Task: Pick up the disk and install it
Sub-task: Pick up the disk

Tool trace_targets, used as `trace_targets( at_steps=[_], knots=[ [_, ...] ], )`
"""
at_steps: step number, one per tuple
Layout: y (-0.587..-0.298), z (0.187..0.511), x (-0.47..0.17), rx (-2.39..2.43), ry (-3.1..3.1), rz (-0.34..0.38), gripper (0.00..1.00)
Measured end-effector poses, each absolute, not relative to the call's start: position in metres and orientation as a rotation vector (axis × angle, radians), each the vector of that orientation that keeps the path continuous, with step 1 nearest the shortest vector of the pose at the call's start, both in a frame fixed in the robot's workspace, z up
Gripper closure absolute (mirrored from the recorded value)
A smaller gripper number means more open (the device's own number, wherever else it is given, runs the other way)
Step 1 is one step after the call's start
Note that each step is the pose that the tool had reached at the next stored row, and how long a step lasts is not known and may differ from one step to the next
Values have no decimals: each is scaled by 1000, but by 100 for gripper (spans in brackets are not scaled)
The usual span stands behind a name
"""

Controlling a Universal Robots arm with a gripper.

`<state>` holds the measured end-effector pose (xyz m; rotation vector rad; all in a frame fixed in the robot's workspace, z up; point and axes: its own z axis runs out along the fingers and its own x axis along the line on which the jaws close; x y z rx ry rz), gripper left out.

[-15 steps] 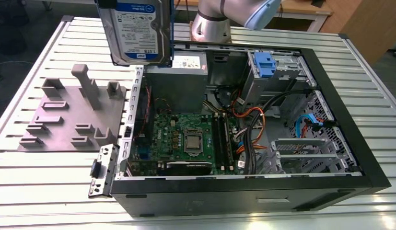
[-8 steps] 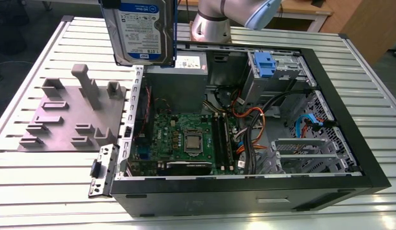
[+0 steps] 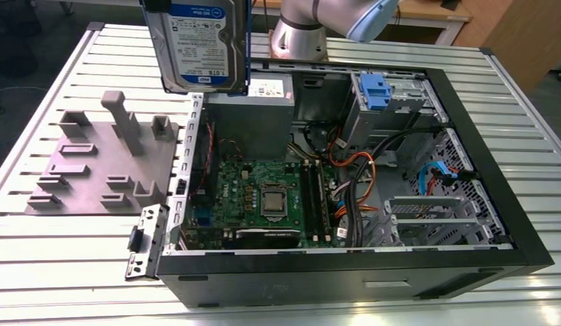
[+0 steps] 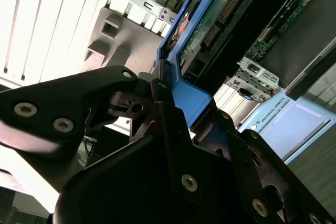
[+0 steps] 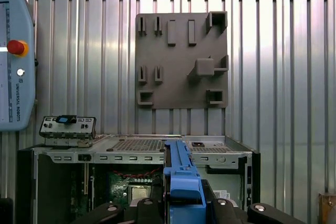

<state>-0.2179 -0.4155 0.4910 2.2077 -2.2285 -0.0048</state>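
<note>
While gripper (image 5: 184, 205) clamps disk (image 3: 201, 41), motherboard (image 3: 262, 193) inside case (image 3: 487, 125)

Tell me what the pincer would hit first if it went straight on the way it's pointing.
The pincer is shut on the disk, so the disk leads. Straight ahead lies the open computer case, probably its interior near the wall beside the grey fixture plate; depth is unclear.

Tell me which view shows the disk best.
The exterior view: the disk hangs above the open computer case, its labelled face toward the camera, though the top is cut off. The second wrist view shows it close and slanted, blue frame and connector side. The first wrist view shows it edge-on, mainly blue frame.
</note>
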Motion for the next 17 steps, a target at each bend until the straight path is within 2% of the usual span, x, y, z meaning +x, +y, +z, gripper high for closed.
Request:
trace_targets(
  at_steps=[17],
  knots=[
    [-423,489,-189,2208,-2228,-5,64]
  ],
)
